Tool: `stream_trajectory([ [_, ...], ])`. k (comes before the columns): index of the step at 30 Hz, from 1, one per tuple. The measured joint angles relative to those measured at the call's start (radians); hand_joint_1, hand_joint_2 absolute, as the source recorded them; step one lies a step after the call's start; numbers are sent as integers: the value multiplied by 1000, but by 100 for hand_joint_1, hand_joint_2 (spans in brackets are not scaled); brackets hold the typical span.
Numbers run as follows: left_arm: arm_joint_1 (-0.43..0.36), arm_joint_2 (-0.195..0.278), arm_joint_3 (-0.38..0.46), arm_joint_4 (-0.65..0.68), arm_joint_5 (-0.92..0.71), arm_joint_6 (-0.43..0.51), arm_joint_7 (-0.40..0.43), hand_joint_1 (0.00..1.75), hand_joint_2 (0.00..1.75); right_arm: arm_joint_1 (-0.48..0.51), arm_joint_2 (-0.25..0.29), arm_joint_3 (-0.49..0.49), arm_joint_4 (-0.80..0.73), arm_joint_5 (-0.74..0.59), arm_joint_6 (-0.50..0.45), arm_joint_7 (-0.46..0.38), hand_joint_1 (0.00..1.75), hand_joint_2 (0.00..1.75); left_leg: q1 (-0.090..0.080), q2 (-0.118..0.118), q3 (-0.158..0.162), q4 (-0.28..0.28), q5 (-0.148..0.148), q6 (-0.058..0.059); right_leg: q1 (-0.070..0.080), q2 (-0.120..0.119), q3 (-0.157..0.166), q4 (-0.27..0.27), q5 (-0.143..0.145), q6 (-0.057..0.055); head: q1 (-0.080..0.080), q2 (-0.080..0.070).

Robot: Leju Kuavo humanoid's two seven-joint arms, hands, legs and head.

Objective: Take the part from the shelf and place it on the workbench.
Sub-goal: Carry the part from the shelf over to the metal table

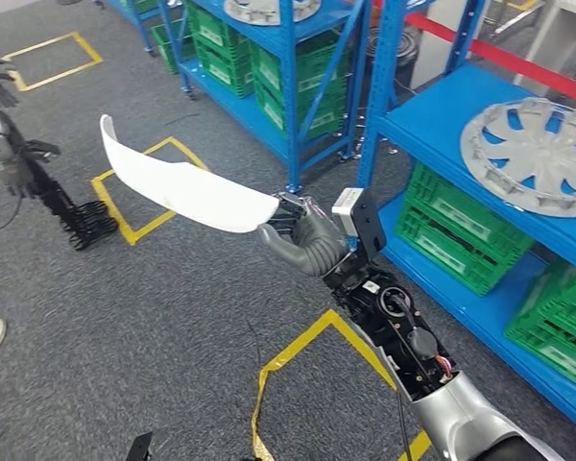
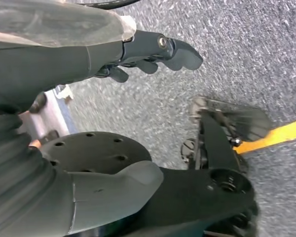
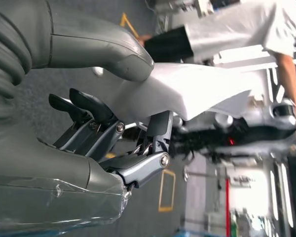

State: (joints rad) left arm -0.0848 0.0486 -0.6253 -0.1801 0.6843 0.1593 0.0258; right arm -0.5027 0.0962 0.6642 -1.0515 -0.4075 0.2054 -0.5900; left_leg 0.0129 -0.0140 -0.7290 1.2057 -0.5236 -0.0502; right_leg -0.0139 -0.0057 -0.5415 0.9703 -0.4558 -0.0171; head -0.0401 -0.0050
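Note:
A long curved white part point(image 1: 183, 187) hangs in the air over the grey carpet, held at one end by my right hand point(image 1: 307, 238). In the right wrist view the thick thumb point(image 3: 113, 54) lies on one face of the white part point(image 3: 187, 89) and the dark fingers point(image 3: 154, 143) press the other face. My left hand point(image 2: 101, 54) hangs over the floor with its fingers stretched out, nothing in it. Blue shelves point(image 1: 444, 125) stand to my right.
A silver wheel cover point(image 1: 539, 154) lies on the blue shelf, with green crates point(image 1: 459, 230) below. More blue racks with green crates point(image 1: 300, 77) stand ahead. Yellow tape squares point(image 1: 136, 206) mark the carpet. A person in white point(image 3: 250, 24) stands in the right wrist view.

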Motion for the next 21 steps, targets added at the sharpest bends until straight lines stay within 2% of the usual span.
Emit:
stream_trajectory([
  [1,0,0,0,0,0,0,-3,0,175,2,0,0,0,2,-1,1,175,175,2,4,-21,39,-8,-2,1,-16,0,0,-2,-1,-1,0],
  [2,0,0,0,0,0,-1,-6,0,175,4,0,0,0,5,-2,2,175,175,3,6,-22,40,2,-3,2,-31,1,0,-3,-1,-3,0],
  [3,1,1,0,0,0,-1,-8,0,175,6,0,0,0,6,-3,2,175,175,3,11,1,-4,29,-2,2,-44,3,0,-5,0,-6,0],
  [5,1,2,-1,0,0,-1,-11,0,175,7,0,0,0,8,-6,2,175,175,-2,46,84,-157,92,5,4,-67,9,0,-11,6,-13,0],
  [6,-1,3,-1,0,0,-1,-13,0,175,7,0,0,0,8,-7,2,175,175,-7,63,116,-219,112,11,6,-77,13,0,-15,11,-16,0],
  [7,-2,4,-1,0,0,-1,-14,0,175,7,-1,0,0,8,-7,2,175,175,-11,74,134,-253,120,18,8,-85,16,0,-18,16,-16,0],
  [8,-3,5,-2,0,0,-1,-15,0,175,7,-1,0,0,8,-8,2,175,175,-16,73,138,-263,119,24,9,-94,18,-1,-21,21,-16,0],
  [10,-1,6,-6,0,0,-1,-16,0,175,8,-1,0,-1,8,-9,2,175,175,-15,49,140,-268,121,35,7,-103,24,-2,-28,31,-11,0],
  [12,1,7,-12,0,-2,-1,-17,0,175,9,-2,0,-2,8,-11,3,175,175,-10,29,147,-277,124,46,4,-66,10,42,-59,38,-6,0],
  [14,-1,7,-16,0,-3,-1,-17,0,175,13,-4,-1,-3,8,-14,3,175,175,-8,8,151,-280,125,55,3,-13,-51,171,-122,40,4,0],
  [15,-2,8,-16,0,-3,-2,-17,0,175,17,-6,-1,-3,8,-15,3,175,175,-9,-5,151,-279,124,56,3,-2,-89,244,-150,40,8,0],
  [16,-2,7,-17,0,-3,-3,-17,0,175,22,-8,-1,-3,8,-16,4,175,175,-9,-20,151,-278,123,57,4,3,-118,295,-162,40,12,0],
  [17,-2,7,-17,0,-3,-4,-16,0,175,26,-10,-1,-3,10,-16,6,175,175,-9,-36,152,-277,122,57,4,5,-131,308,-152,40,14,0],
  [18,-2,7,-17,0,-3,-5,-16,0,175,29,-10,-1,-3,12,-17,8,175,175,-8,-52,153,-274,121,56,4,8,-123,278,-122,39,17,0],
  [19,-2,6,-17,0,-2,-5,-14,0,175,30,-11,-1,-3,15,-17,10,175,175,-6,-68,155,-269,118,53,2,18,-97,211,-78,39,18,0],
  [21,-2,5,-18,0,-1,-6,-12,0,175,30,-11,-1,-5,19,-17,13,175,175,-5,-96,153,-257,111,45,-6,66,-40,78,-17,38,20,0],
])
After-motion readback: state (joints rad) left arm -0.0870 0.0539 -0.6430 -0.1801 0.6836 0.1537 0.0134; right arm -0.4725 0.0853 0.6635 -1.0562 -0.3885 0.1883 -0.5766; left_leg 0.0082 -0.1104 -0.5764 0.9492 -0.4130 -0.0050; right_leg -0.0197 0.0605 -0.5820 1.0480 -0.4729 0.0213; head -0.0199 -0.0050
